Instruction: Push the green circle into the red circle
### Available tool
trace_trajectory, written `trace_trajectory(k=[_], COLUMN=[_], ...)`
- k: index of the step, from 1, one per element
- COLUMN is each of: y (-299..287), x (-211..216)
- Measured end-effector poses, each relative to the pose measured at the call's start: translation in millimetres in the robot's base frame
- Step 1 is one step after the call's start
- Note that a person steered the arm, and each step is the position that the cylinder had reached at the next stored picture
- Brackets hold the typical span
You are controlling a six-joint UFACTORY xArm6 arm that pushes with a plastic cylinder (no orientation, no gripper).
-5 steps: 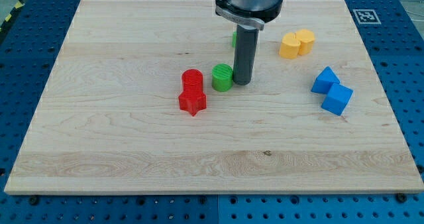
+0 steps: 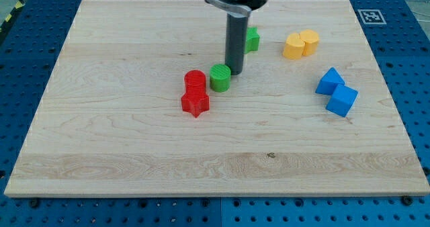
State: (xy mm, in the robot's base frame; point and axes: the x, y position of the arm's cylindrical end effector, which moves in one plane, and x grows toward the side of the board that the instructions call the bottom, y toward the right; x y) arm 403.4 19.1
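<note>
The green circle [image 2: 220, 78] stands near the middle of the wooden board [image 2: 134, 160], a small gap to the right of the red circle [image 2: 195, 80]. My tip [image 2: 234, 73] rests on the board just right of and slightly behind the green circle, touching or nearly touching its upper right side. The rod rises to the arm at the view's top.
A red star-shaped block [image 2: 195, 103] sits right below the red circle. Another green block [image 2: 251, 39] is partly hidden behind the rod. Two yellow blocks [image 2: 300, 44] lie at the upper right. Two blue blocks [image 2: 336, 91] lie at the right.
My tip has moved left and slightly toward the view's top. The green circle has shifted a little left toward the red circle. The far green block now shows more.
</note>
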Motion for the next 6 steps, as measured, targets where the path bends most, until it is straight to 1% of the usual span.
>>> trace_trajectory(k=[2, 3, 4, 5, 6], y=[-1, -14, -29, -18, 25], x=[5, -30, -81, -132, -142])
